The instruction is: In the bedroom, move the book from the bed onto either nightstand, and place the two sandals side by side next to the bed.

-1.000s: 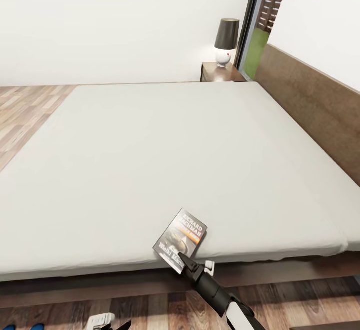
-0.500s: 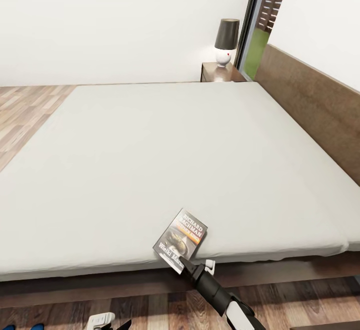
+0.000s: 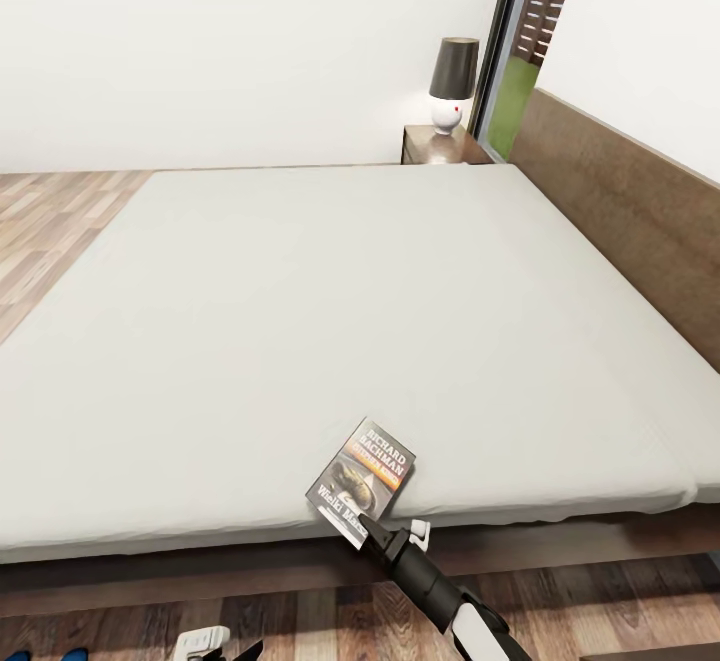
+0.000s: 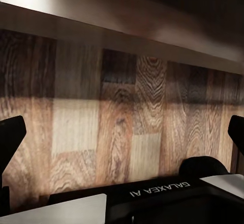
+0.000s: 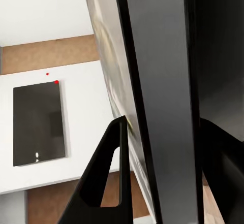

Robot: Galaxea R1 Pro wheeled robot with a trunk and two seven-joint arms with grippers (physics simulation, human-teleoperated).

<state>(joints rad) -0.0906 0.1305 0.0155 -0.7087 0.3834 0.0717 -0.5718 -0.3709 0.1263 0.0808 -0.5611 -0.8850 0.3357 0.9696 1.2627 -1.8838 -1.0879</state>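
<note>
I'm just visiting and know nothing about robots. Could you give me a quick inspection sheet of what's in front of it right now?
Surface: bed, plain pale mattress, dark wood frame.
Job's things: book at the mattress's near edge, one corner over it; nightstand beyond the far corner; blue sandals just visible on the floor.
Clutter: lamp on the nightstand.
Grippers: right gripper closed on the book's near corner; left gripper open over floor planks.
Cables: nothing seen.
Surroundings: white walls, wood-plank floor, window by the headboard.
</note>
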